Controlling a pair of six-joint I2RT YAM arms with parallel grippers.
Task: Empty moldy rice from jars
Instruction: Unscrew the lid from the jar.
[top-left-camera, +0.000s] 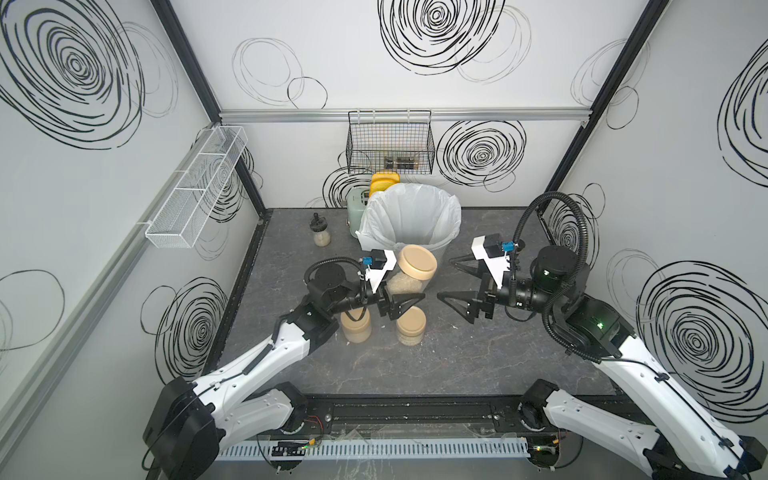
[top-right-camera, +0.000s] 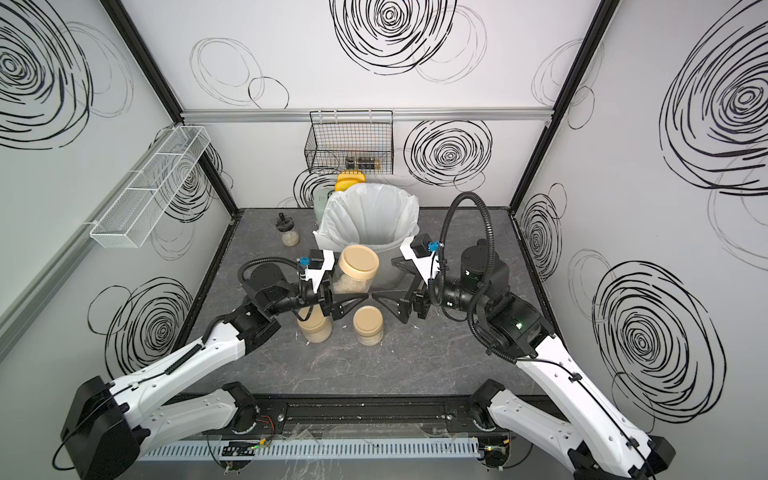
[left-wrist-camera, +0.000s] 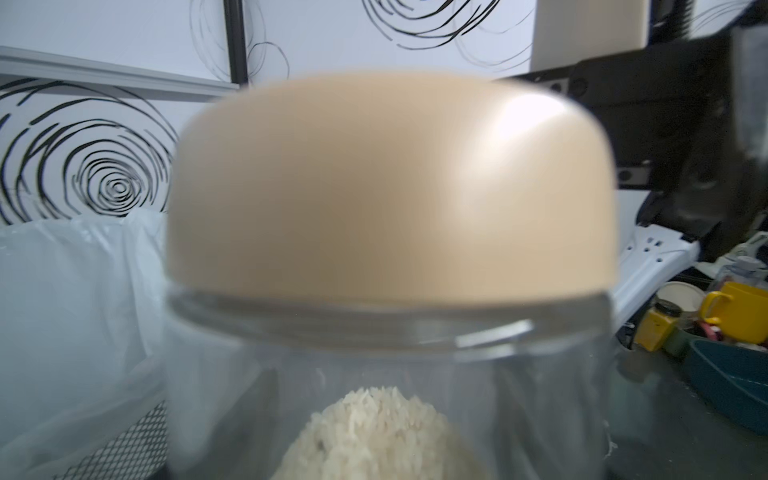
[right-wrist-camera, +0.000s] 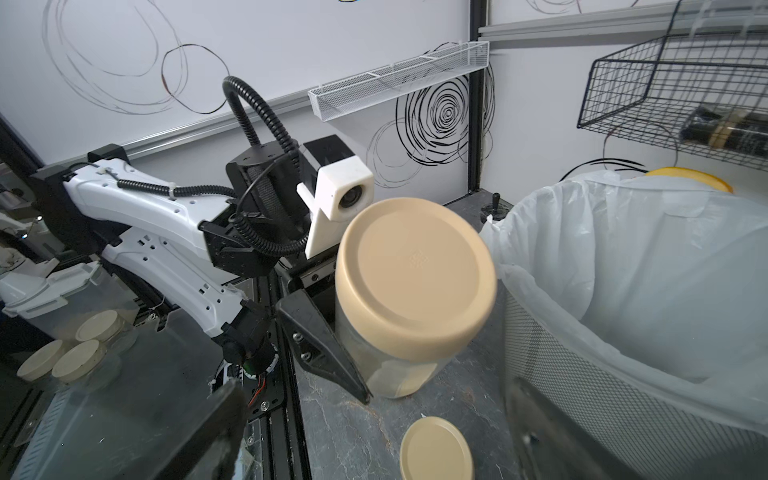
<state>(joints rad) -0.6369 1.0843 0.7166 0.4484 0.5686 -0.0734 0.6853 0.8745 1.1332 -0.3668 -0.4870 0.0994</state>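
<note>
While holding tilted jar (top-left-camera: 415, 266), left arm (top-left-camera: 257, 358) outstretched

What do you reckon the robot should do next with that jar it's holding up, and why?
Probably bring the open right gripper onto the tan lid and close on it, ready to unscrew. The left gripper holds the jar tilted beside the lined bin, with rice inside, but the lid is still on, so nothing can pour out yet.

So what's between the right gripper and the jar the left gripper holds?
Nothing. In both top views a bare gap over the table separates the open right gripper from the held jar.
</note>
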